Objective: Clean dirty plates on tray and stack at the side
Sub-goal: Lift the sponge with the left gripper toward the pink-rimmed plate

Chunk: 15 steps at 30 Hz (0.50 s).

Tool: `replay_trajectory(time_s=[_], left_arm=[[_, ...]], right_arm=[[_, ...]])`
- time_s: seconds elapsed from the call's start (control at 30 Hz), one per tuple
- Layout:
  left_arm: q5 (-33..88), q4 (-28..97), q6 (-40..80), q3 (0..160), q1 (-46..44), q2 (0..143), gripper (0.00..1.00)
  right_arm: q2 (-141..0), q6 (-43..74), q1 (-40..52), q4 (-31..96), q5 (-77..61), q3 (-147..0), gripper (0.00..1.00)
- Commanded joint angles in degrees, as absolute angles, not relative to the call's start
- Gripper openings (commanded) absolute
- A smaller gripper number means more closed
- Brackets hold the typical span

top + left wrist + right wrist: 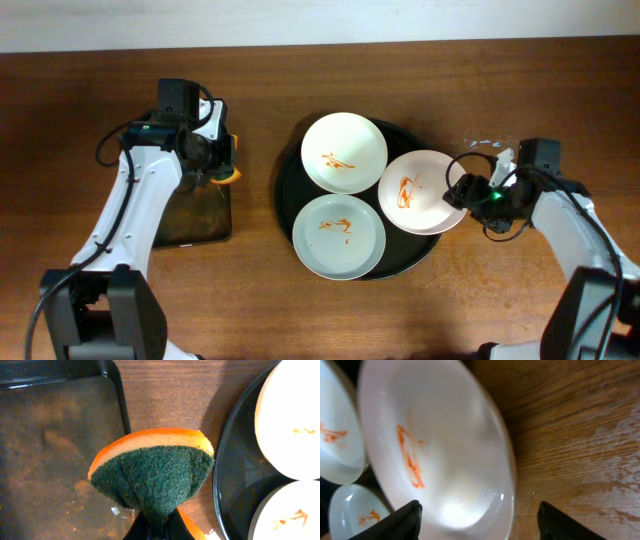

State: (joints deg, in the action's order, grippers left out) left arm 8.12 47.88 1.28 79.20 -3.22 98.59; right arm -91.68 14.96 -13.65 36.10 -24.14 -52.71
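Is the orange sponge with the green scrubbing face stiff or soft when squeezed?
Probably soft: the orange sponge with the green scrubbing face narrows to a pinch where the left gripper clamps it. It fans out beyond the pinch, so it seems springy, not floppy. The coarse green face should drag, not slide.
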Motion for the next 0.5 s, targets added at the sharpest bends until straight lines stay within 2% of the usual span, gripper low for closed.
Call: replay_trajectory(time_s=[0.0,0.03,0.07,0.17,0.27,0.47], left_arm=[[7.7,48.4,0.4,79.9,-3.3,98.0,0.01],[7.7,48.5,0.4,79.9,-3.4,98.0,0.0],[7.7,48.5,0.4,79.9,-3.4,98.0,0.01],[7.7,48.7,0.4,79.9,-3.4,98.0,0.01],[7.7,48.7,0.4,79.9,-3.4,98.0,0.01],[8.6,48.7,0.4,79.9,-3.4,98.0,0.01]], right_arm=[[-95.2,14.6,-13.9,34.3,-25.1,-53.6,0.6],[-95.6,14.6,-13.9,34.0,-25.1,-53.6,0.5],[-95.6,14.6,-13.9,33.7,-25.1,-53.6,0.47],[-95.5,14.6,-13.9,33.2,-25.1,-53.6,0.19],[-95.5,14.6,-13.9,33.2,-25.1,-53.6,0.04],[-93.3,14.6,-13.9,35.1,-25.1,-53.6,0.04]])
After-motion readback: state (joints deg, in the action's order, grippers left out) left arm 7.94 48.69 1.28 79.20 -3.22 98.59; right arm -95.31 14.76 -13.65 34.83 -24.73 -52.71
